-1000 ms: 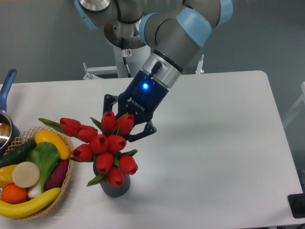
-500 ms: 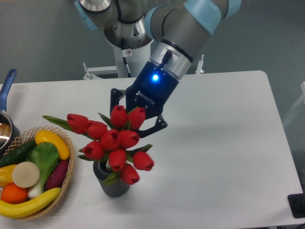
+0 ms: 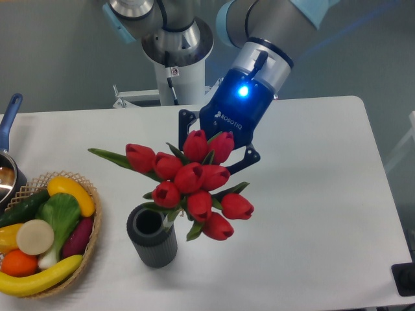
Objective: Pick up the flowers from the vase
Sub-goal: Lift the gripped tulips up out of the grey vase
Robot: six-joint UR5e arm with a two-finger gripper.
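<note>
White table (image 3: pixel 311 168), flowers (image 3: pixel 191 184) in gripper (image 3: pixel 214 155), above vase (image 3: pixel 152 236).

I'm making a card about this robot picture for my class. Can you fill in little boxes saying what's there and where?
pincer: shut on the flowers, hidden behind the buds
flowers: red tulips, lifted up and right of the vase
vase: dark grey, ribbed, upright, mouth open and showing
basket: left of the vase, full of fruit and vegetables
pot: blue handle, far left edge
</note>
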